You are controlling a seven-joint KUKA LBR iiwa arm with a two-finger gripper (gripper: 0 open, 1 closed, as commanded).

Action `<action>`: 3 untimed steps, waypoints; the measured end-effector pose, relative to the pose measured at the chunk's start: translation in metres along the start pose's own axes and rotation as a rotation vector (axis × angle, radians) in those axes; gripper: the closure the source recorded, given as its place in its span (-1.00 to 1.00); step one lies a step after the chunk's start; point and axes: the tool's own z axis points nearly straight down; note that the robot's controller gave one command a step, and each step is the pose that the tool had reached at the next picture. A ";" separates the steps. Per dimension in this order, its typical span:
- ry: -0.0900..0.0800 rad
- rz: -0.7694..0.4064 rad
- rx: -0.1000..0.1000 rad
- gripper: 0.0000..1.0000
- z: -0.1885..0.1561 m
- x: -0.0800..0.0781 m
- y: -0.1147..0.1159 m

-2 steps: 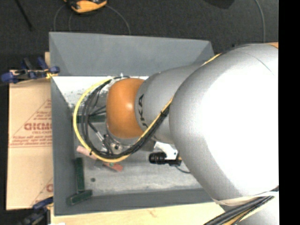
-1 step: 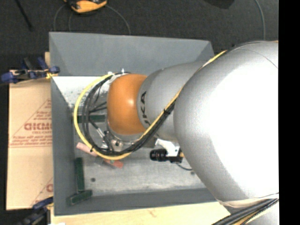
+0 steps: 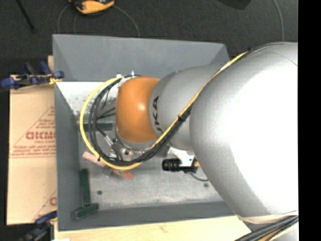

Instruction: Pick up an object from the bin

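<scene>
Dark carpet beyond the bin, cardboard and pale wood along its left and near sides, grey metal bin point(image 3: 140, 54) in the middle, floor pale and speckled. Gripper point(image 3: 114, 152) sits low over the left-centre of the bin floor, mostly buried under the orange wrist cover point(image 3: 135, 109), with a yellow cable point(image 3: 86, 115) looping round it. Open, closed or holding something: can't tell from this angle.

Nearest bits:
- pink strip point(image 3: 93, 158), flat on the floor just left of the gripper
- salmon-red piece point(image 3: 124, 174), just below the gripper on the near side, close to the strip

Can't make out contact with either, so which one is the pick target is unclear. Both lie left of centre.

Further out, a dark green T-shaped tool point(image 3: 84, 190) lies along the left wall, head towards the near-left corner, well apart from the gripper. On the right, a black cylindrical thing point(image 3: 175, 164) with a white part behind it lies on the floor, tucked against the underside of the arm point(image 3: 251, 134). The silver arm covers the bin's whole right side.
</scene>
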 end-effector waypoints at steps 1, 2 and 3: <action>0.000 0.000 0.000 1.00 -0.013 0.000 0.000; 0.001 -0.001 0.002 1.00 -0.025 0.000 -0.001; 0.002 -0.001 0.002 1.00 -0.042 0.000 -0.001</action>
